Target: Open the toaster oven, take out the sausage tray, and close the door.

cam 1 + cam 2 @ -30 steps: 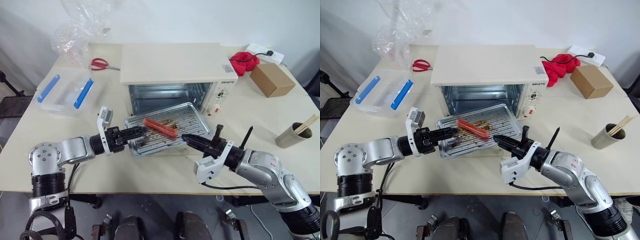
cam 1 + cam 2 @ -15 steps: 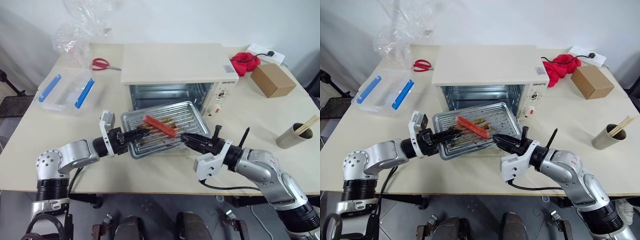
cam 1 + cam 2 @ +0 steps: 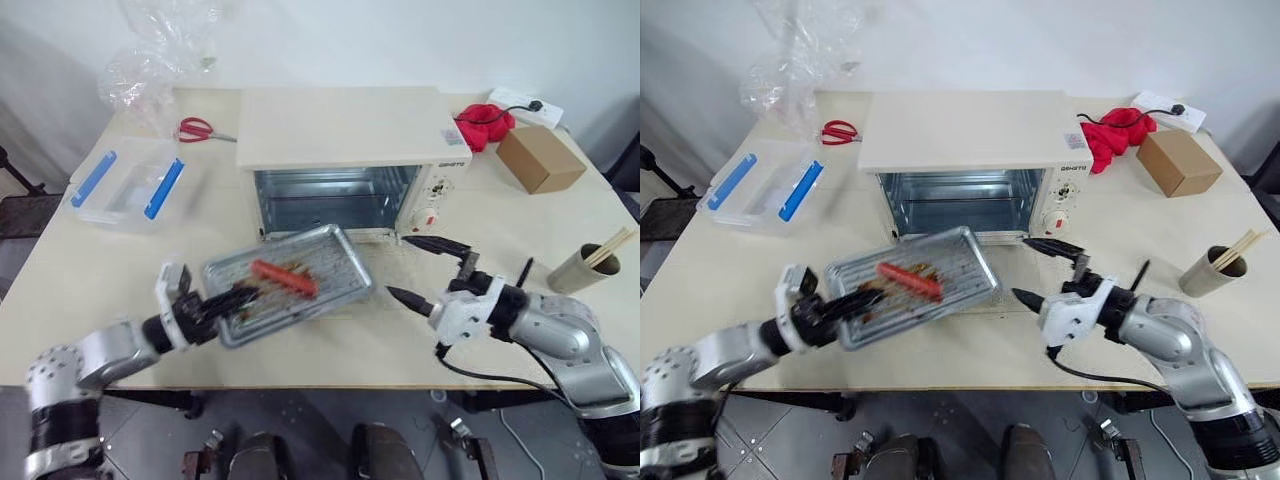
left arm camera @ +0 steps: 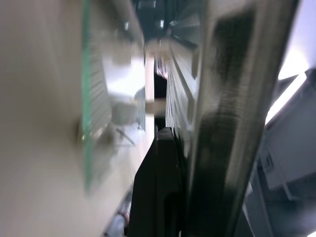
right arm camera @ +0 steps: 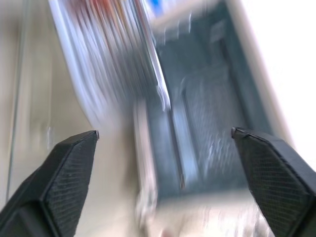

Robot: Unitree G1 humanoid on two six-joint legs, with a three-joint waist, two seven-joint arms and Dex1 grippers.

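**A:** Sausage tray (image 3: 290, 283) first, from the left eye view: it is out of the toaster oven (image 3: 350, 160) and held tilted above the worktop (image 3: 80, 270), in front of the oven and towards the robot's left, the red sausage (image 3: 283, 277) lying on it. The oven cavity stands open and bare. So opening and taking out look done; setting the tray down and shutting the door are left, I'd judge.

**B:** And the arms there?

**A:** The left end effector (image 3: 222, 305) reaches level towards the tray's near-left corner, fingers clamped together on its rim. The right end effector (image 3: 425, 270) points level towards the oven, fingers spread wide, holding nothing, clear of the tray.

**B:** Right eye view?

**A:** Same layout. The door (image 3: 1015, 238) I can barely make out; it seems folded down flat at the oven's foot.

**B:** Left wrist view?

**A:** A black finger (image 4: 158, 187) pressed against the tray's edge, blurred.

**B:** Right wrist view?

**A:** Both fingers (image 5: 64, 173) far apart, the open oven beyond them.
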